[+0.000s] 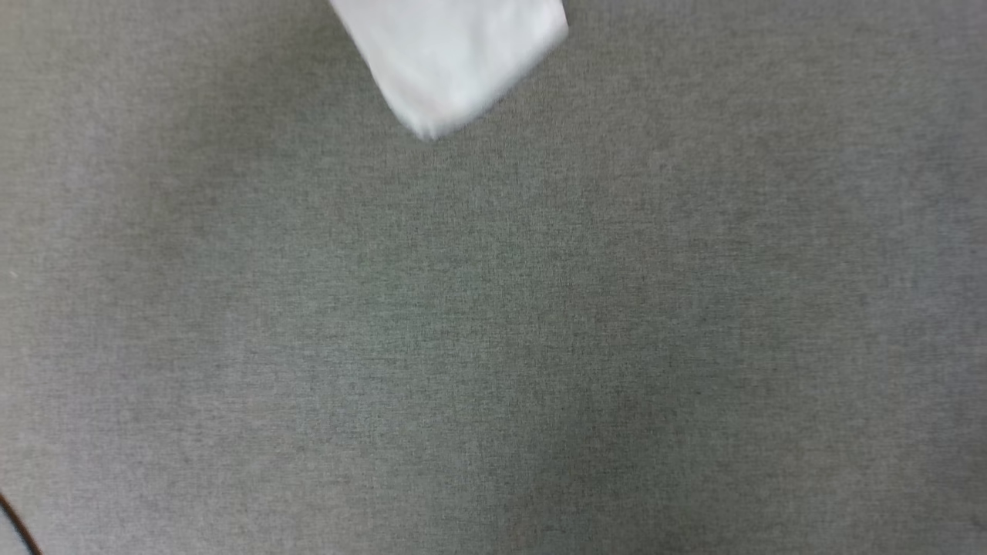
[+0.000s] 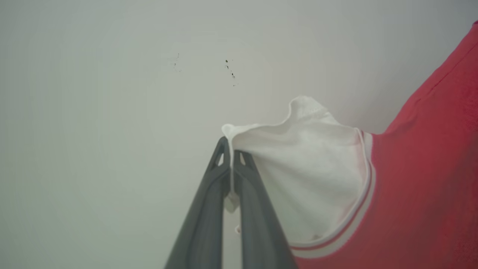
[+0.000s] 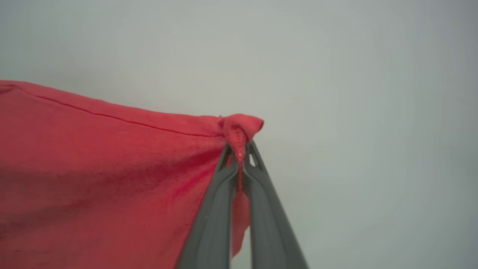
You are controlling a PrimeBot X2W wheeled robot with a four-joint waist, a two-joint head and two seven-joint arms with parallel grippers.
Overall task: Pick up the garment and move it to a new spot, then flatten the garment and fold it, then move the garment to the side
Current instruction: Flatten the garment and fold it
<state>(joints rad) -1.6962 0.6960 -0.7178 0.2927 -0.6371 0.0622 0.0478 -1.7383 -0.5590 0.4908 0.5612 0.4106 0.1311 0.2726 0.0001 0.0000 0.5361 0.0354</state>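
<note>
Against a pale backdrop [image 2: 93, 112], the left pincer [image 2: 232, 145] gripped the garment [image 2: 429, 179] by its white sleeve [image 2: 310, 172]; the right pincer [image 3: 241, 147] clamped its red corner [image 3: 241, 125].

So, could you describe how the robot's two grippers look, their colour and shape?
The left gripper has two long, smooth fingers of matte dark grey, wide at the base and narrowing to slim tips. Near each tip there is a small elongated cut-out. The right gripper looks the same: dark grey, tapered, with the same cut-outs. I see no cables or markings on them.
</note>
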